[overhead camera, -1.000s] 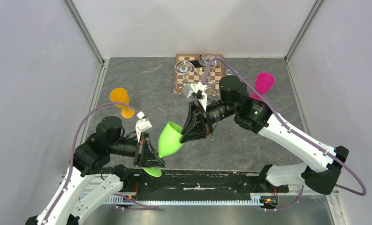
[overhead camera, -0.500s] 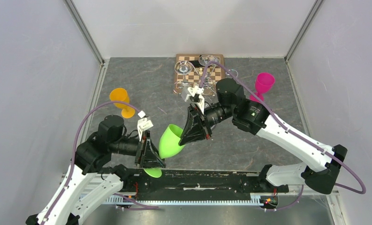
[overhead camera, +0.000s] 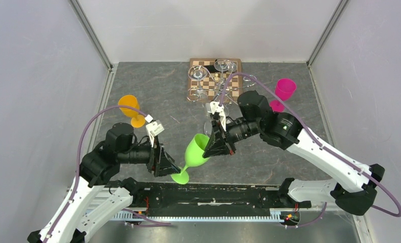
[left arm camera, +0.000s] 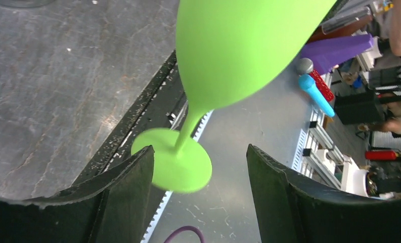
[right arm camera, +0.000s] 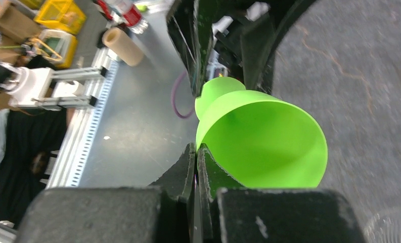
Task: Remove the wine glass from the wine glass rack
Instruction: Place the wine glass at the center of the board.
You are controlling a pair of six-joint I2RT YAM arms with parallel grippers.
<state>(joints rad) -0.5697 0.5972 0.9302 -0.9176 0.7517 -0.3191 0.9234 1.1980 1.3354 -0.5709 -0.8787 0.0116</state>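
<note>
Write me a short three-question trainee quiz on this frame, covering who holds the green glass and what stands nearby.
1. True or false: the left gripper is clamped on the stem of the green wine glass.
2. Which part of the green wine glass does the right gripper pinch? A) the rim B) the stem C) the foot
3. In the top view, what colour is the opaque glass standing right of the wine glass rack?

Key: 1 false, its jaws stand open on either side of the foot. 2 A. 3 pink.
</note>
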